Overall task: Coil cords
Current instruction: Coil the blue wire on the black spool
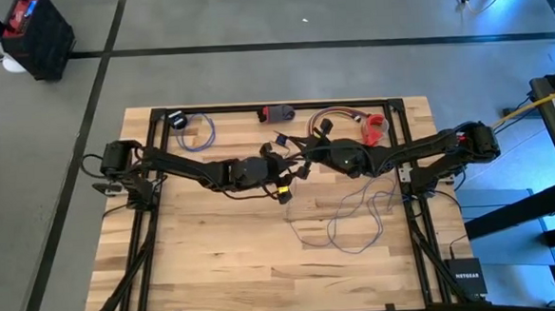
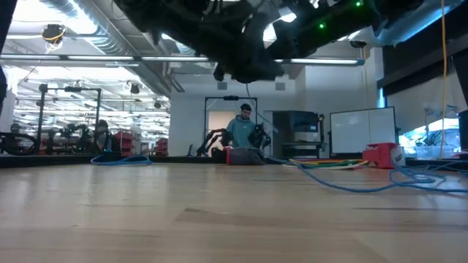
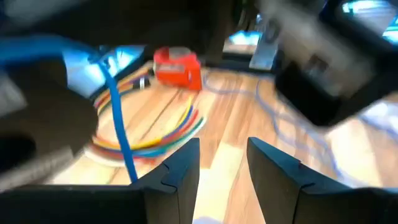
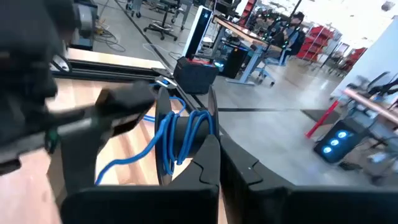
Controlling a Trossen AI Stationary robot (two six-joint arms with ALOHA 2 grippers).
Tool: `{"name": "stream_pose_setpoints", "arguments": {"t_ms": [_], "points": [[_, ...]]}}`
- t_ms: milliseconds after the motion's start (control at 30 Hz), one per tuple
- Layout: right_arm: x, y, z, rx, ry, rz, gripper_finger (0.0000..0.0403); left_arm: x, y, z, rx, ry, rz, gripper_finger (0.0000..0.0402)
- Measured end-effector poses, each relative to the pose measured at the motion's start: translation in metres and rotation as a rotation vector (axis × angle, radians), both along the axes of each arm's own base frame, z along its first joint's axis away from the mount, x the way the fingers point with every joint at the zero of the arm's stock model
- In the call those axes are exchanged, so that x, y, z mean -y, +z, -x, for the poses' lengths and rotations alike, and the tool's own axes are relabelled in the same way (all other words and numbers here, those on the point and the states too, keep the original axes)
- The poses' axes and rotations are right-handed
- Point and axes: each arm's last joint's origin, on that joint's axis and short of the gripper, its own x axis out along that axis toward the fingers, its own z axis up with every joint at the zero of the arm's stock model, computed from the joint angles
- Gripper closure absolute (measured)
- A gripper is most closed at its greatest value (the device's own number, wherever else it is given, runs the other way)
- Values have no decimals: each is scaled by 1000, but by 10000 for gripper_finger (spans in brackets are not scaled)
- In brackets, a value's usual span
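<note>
Mostly the cord lies loose on the bench, trailing toward the front from the right hand, which pinches the rim of a spool wound with several turns of it. Left hand, slightly parted and empty, hangs just beside, mid-bench, near the strand.

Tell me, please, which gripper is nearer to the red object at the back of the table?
The right gripper. It is raised above the table just in front of the red object, while the left gripper is farther away toward the table's middle.
</note>
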Motion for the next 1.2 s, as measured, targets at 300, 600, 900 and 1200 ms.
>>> {"name": "stream_pose_setpoints", "arguments": {"t_ms": [300,600,900,1200], "points": [[0,16,8,47,-17,40,402,28,26,13,39,-88,-27,274],[20,16,9,86,20,-31,402,50,61,32,106,-178,-112,274],[49,0,25,230,22,-115,402,19,59,33,54,111,-193,274],[50,-17,30,226,21,-94,402,-3,29,20,-50,114,-135,274]]}}
